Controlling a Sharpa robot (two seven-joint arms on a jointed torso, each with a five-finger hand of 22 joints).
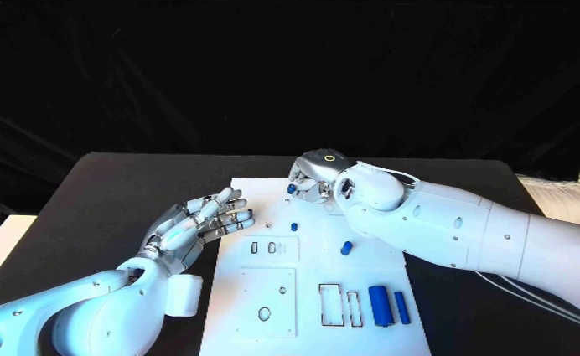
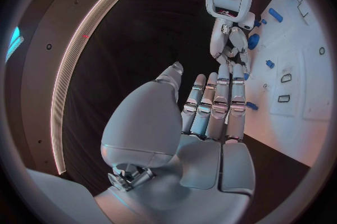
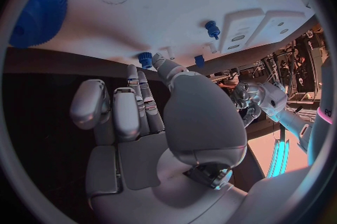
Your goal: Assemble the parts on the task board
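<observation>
The white task board (image 1: 312, 274) lies in the middle of the black table. My right hand (image 1: 322, 175) is bent down over its far end, and its thumb and one finger are open around a small blue part (image 1: 292, 189) that stands there; the same part (image 3: 145, 58) sits between those tips in the right wrist view. My left hand (image 1: 199, 224) hovers palm up over the board's left edge, fingers spread and holding nothing. Two more small blue parts (image 1: 295, 226) (image 1: 347, 248) stand mid-board. Two long blue parts (image 1: 380, 306) lie near the front right.
Rectangular slots (image 1: 330, 304) and an oval hole (image 1: 265, 314) are cut into the board's near half. A blue gear (image 3: 39, 10) and a blue peg (image 3: 211, 27) sit on the board in the right wrist view. Bare black table (image 1: 109, 197) flanks the board.
</observation>
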